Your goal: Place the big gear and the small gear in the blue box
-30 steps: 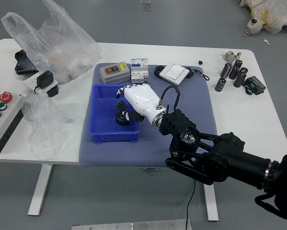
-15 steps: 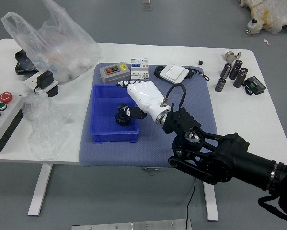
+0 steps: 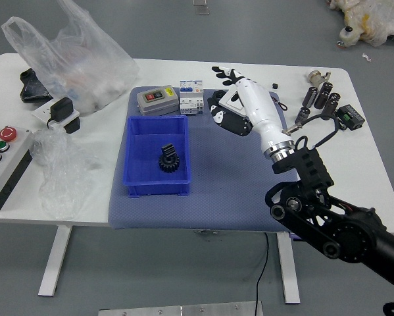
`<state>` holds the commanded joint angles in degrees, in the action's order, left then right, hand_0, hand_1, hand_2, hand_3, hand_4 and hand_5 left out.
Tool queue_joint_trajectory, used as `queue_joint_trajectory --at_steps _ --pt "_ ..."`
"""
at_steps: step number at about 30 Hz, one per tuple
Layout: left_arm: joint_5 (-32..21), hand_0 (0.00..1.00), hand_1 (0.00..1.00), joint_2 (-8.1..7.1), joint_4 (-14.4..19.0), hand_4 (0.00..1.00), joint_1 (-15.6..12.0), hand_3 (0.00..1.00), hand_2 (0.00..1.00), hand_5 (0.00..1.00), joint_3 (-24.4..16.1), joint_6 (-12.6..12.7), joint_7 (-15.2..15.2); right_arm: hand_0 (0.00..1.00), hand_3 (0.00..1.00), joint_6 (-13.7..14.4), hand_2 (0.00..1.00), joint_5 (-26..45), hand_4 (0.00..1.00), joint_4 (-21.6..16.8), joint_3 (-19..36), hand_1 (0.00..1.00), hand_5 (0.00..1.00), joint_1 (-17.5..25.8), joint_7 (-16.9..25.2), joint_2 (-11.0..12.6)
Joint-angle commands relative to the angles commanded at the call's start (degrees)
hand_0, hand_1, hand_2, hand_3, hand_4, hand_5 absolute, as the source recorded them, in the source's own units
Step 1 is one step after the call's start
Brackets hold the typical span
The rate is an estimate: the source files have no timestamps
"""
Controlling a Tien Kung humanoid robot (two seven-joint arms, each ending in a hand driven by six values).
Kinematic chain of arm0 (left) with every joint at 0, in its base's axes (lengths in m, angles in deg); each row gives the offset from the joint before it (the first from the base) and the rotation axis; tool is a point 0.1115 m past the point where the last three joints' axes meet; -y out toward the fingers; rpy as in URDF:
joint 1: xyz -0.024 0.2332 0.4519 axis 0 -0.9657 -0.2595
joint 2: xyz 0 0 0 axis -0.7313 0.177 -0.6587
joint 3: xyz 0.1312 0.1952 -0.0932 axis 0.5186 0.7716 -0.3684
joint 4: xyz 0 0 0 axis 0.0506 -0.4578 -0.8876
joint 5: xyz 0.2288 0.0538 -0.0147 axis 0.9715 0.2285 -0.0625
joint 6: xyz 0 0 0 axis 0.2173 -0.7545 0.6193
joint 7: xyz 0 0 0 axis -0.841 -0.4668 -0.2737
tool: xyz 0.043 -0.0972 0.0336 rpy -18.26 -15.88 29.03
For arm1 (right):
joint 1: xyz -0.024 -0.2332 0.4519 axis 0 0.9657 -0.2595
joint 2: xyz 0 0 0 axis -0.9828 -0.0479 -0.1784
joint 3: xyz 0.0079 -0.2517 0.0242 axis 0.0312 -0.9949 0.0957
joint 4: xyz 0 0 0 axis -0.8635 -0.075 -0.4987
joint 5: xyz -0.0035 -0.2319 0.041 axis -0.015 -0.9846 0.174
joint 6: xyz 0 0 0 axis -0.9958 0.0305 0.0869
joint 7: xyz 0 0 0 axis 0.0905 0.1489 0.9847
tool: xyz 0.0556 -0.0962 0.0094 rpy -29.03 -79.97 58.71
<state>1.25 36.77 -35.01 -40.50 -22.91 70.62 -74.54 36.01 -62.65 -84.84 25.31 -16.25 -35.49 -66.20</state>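
Big gear (image 3: 169, 162) and small gear (image 3: 168, 150) in blue box (image 3: 154, 189): probably stiff, light.
Best hold: toothed rims. Right hand's (image 3: 248, 97) fingers apart, empty.

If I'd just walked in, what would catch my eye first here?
Probably the robot's right hand, white and black, reaching over the table from the right with fingers spread. Next, the bright blue box left of it, holding two dark gears. Then the big clear bag at the table's far left.
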Motion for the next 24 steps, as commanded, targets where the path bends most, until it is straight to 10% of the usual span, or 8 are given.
queue_joint_trajectory --at_steps 10,24 --pt "-1.52 0.64 0.615 -0.19 0.0 0.635 0.64 0.646 0.601 0.324 2.03 -0.03 1.1 0.581 0.74 0.87 0.728 15.69 0.615 -0.21 11.69 0.688 0.229 13.29 8.57 1.54" --pt "-7.48 0.641 0.616 -2.38 0.0 0.635 2.16 0.646 0.601 0.324 9.2 0.49 3.8 0.548 0.713 0.93 0.723 19.24 0.615 0.18 15.69 0.678 0.224 16.23 10.01 1.43"
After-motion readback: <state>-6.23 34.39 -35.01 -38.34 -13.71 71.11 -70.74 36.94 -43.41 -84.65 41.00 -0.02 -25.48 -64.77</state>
